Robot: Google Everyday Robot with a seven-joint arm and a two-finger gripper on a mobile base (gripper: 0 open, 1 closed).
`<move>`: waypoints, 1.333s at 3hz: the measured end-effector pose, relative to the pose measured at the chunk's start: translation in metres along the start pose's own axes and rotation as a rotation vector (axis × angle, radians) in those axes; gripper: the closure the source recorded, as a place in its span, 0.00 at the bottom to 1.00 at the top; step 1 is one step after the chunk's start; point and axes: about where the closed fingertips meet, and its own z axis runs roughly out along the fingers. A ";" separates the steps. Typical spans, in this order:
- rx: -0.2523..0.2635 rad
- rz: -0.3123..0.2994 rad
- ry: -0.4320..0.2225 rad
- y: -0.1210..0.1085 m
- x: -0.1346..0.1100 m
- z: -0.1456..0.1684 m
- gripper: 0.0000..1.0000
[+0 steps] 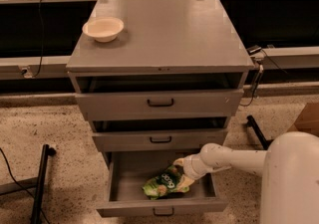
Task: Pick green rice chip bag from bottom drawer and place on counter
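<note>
The green rice chip bag (163, 184) lies inside the open bottom drawer (159, 208), right of the middle. My gripper (182, 169) reaches down into the drawer from the right on a white arm and sits at the bag's upper right end, touching or just over it. The counter (164, 29) is the grey top of the cabinet, well above the gripper.
A white bowl (103, 28) stands on the counter's far left. The two upper drawers (159, 102) are pulled out slightly. A black stand leg (40, 183) lies on the floor at the left, a cardboard box (306, 118) at the right.
</note>
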 end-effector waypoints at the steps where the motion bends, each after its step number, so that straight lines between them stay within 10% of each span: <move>1: -0.037 -0.014 -0.002 -0.002 0.011 0.027 0.37; 4: -0.077 0.032 -0.016 -0.008 0.033 0.107 0.25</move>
